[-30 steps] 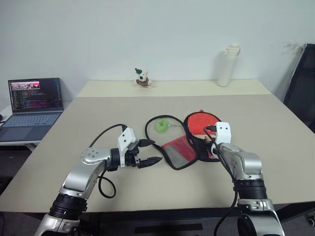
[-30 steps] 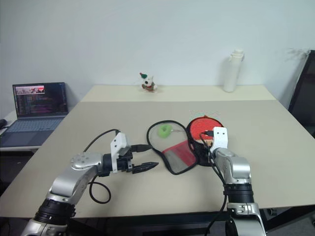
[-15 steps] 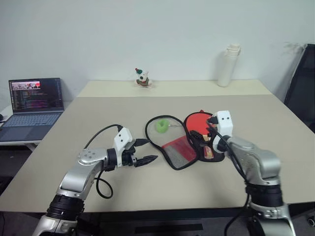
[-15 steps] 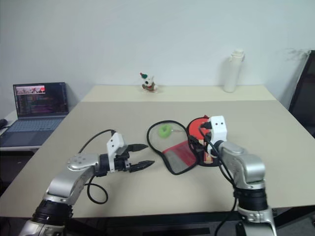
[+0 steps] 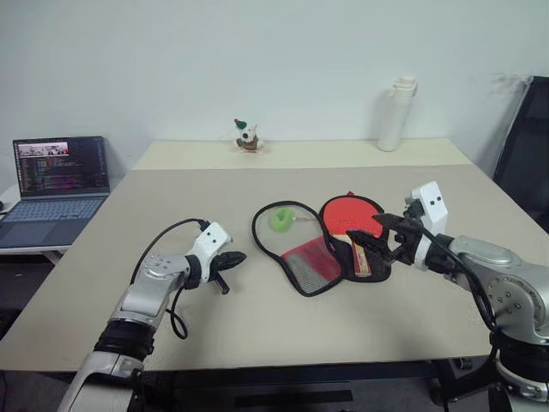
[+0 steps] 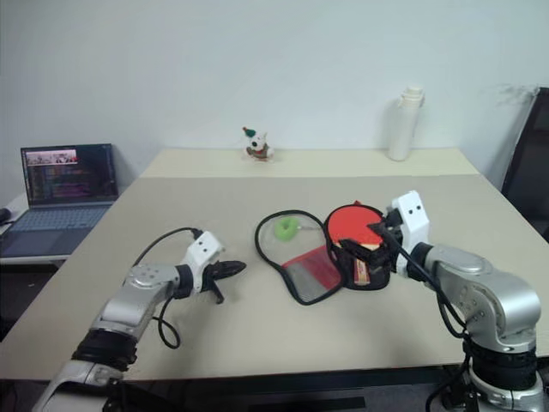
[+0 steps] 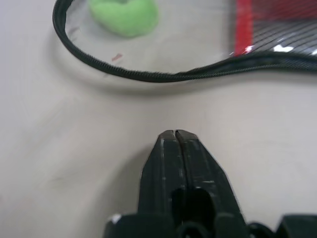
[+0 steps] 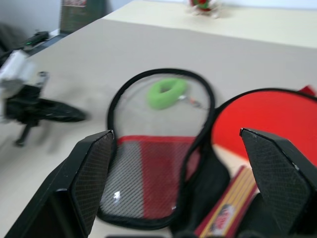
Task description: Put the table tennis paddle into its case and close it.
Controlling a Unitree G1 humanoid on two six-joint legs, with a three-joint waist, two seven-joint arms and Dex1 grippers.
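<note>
Lying open mid-desk (image 5: 103, 283): case (image 5: 296, 249), table tennis paddle (image 5: 350, 217) resting inside. Left gripper (image 5: 230, 259) down at the table with jaws closed, empty. Right gripper (image 5: 377, 239) hanging over the paddle handle, jaws spread wide.

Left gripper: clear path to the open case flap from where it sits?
Probably yes. The left gripper is shut, on bare table just short of the case flap's zipper rim, nothing between. It would have to open first.

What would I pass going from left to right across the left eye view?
Laptop → left pincer → small toy figure → green ball → paddle → white bottle → black chair.
</note>
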